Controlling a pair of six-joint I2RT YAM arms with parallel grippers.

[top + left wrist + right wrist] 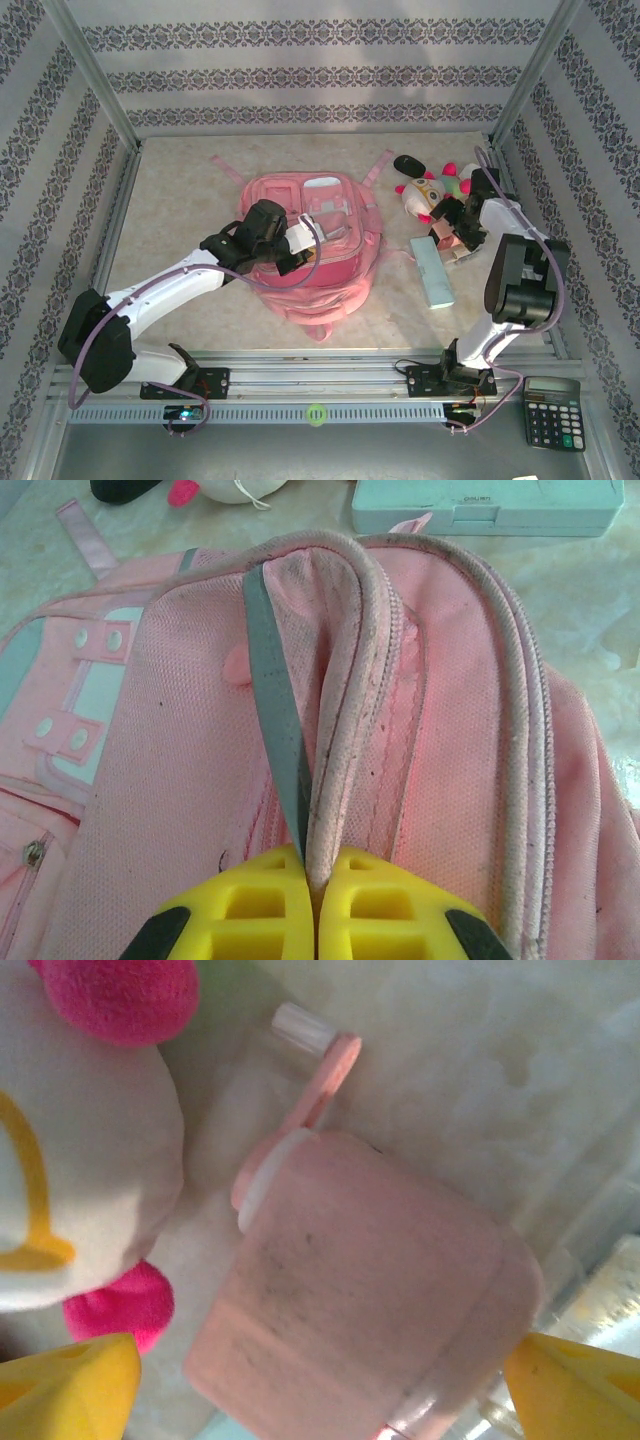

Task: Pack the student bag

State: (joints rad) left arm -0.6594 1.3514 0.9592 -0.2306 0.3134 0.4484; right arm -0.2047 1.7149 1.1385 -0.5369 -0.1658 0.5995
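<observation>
Room: walls (320, 75) papered in grey and white stripes with dark floral bands; slanting metal posts (97, 80) at the corners.
Worktop: the worktop (180, 200) is pale, marbled beige. A metal rail (300, 380) along its near edge carries both arm bases.
Bag: the bag (320, 250) lies flat at the middle of the worktop, front pockets up.
Left pincer: the left pincer (315, 885) is clamped tight on a raised fold of the bag's rim, with a grey strip pressed in beside the fold.
Right pincer: the right pincer (320, 1380) is spread wide, over a pink box (370, 1280) that lies just beside the toy (80, 1160).
Right side: a mint case (432, 270) lies near the bag.
Near right corner: a calculator (552, 410) sits on the metal ledge, off the worktop.
Hidden: the left arm covers part of the bag's left half from above.
Cut off: the toy runs out of the right wrist view.
Hard to make out: the pink box is blurred and its kind is unclear, and whether the fingers touch it cannot be told. A black thing (408, 165) beyond the toy is too small to name.
</observation>
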